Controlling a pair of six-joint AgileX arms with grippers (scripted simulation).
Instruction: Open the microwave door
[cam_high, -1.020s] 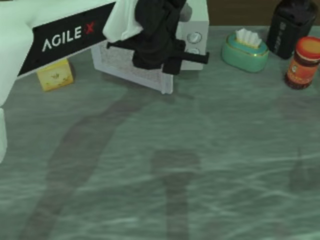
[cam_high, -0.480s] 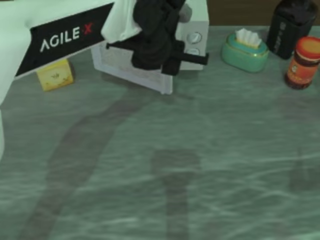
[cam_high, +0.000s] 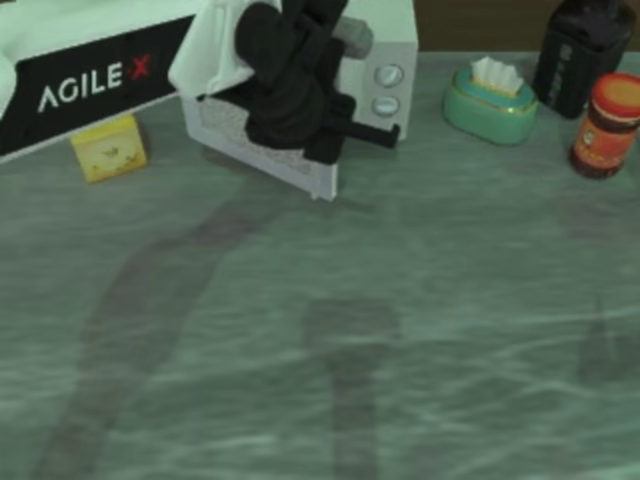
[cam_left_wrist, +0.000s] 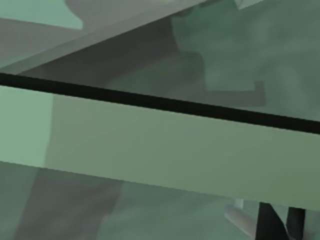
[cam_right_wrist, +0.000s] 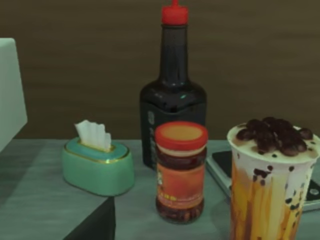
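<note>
The white microwave (cam_high: 385, 45) stands at the back of the table, its two round knobs (cam_high: 388, 76) facing front. The microwave door (cam_high: 262, 150), with its grey speckled mesh window, is swung partly outward on its left hinge, its free edge toward the table's middle. My left gripper (cam_high: 338, 135), black, hangs over the door's free edge and is shut on it. In the left wrist view the door panel (cam_left_wrist: 175, 145) runs as a pale band across the frame and the dark fingertips (cam_left_wrist: 270, 225) show at the edge. My right gripper (cam_right_wrist: 97, 225) is parked outside the top view.
A green tissue box (cam_high: 490, 100), a dark sauce bottle (cam_high: 580, 50) and a red-lidded jar (cam_high: 608, 125) stand right of the microwave. A yellow block (cam_high: 108, 148) lies to its left. The right wrist view also shows a bubble tea cup (cam_right_wrist: 270, 185).
My left arm has drawn back toward the left, and the door's free edge has swung a little farther out from the microwave with it.
</note>
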